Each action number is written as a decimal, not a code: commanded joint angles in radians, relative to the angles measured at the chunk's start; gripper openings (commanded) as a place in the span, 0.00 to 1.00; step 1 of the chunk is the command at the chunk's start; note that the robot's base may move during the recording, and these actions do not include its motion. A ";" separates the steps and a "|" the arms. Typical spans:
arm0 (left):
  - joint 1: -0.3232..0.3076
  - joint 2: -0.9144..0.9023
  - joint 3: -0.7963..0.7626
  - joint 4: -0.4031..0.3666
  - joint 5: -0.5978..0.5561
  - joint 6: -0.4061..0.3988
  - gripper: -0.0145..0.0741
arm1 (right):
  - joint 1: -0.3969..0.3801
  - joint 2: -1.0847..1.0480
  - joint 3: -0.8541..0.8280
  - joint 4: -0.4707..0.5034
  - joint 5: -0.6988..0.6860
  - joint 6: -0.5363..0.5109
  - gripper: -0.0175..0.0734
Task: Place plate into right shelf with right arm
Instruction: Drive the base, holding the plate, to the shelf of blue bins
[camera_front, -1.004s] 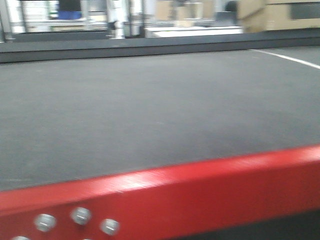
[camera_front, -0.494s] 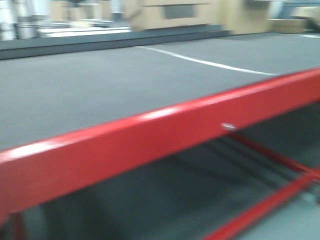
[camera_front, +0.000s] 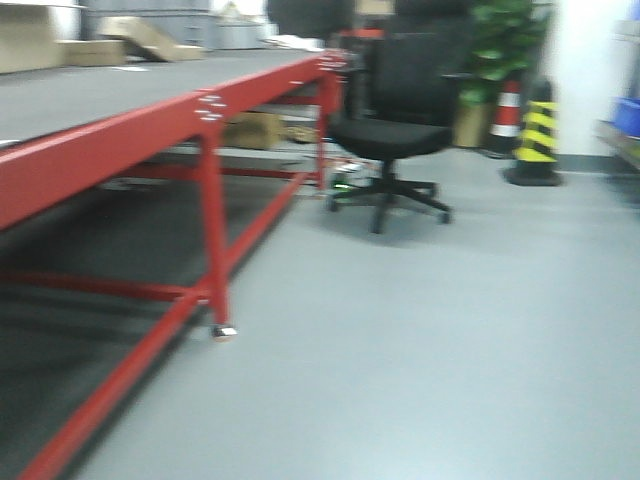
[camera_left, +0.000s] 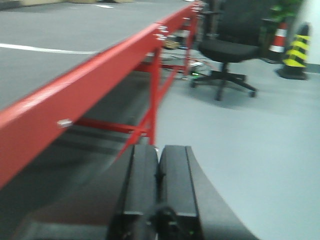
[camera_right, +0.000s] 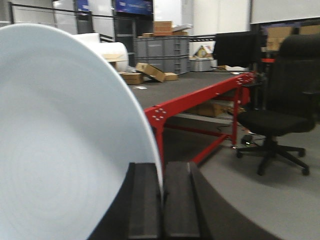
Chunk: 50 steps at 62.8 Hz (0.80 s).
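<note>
Right tool (camera_right: 162, 172) has its two black fingers (camera_right: 145, 200) pinched on the bottom edge of the plate (camera_right: 65, 140), so it's gripping it. The plate stands on edge, white and glossy. It fills the left half of the right wrist view, with its rim curving from the top left down into the gap between the fingers. Behind it, mid-frame, is the red-framed worktop (camera_right: 200, 95) with a dark grey top, and there's a black office chair (camera_right: 280, 100) at the right. Grey crates (camera_right: 167, 52) and some cardboard boxes (camera_right: 150, 71) sit further back, top centre.

Left tool (camera_left: 159, 152) is closed, fingers pressed flat together with nothing between them, bottom centre of its own view. The worktop's red rail runs from lower left to top centre there.

Front view is pretty blurry: worktop on the left, chair upper middle, a yellow-and-black striped bollard (camera_front: 537, 130) and a green plant (camera_front: 505, 35) upper right, grey floor (camera_front: 400, 350) below.
</note>
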 joint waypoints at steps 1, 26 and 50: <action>0.001 -0.007 0.010 -0.006 -0.084 -0.003 0.11 | -0.005 0.012 -0.031 0.002 -0.106 -0.007 0.26; 0.001 -0.007 0.010 -0.006 -0.084 -0.003 0.11 | -0.005 0.015 -0.031 0.002 -0.106 -0.007 0.26; 0.001 -0.007 0.010 -0.006 -0.084 -0.003 0.11 | -0.005 0.015 -0.031 0.002 -0.106 -0.007 0.26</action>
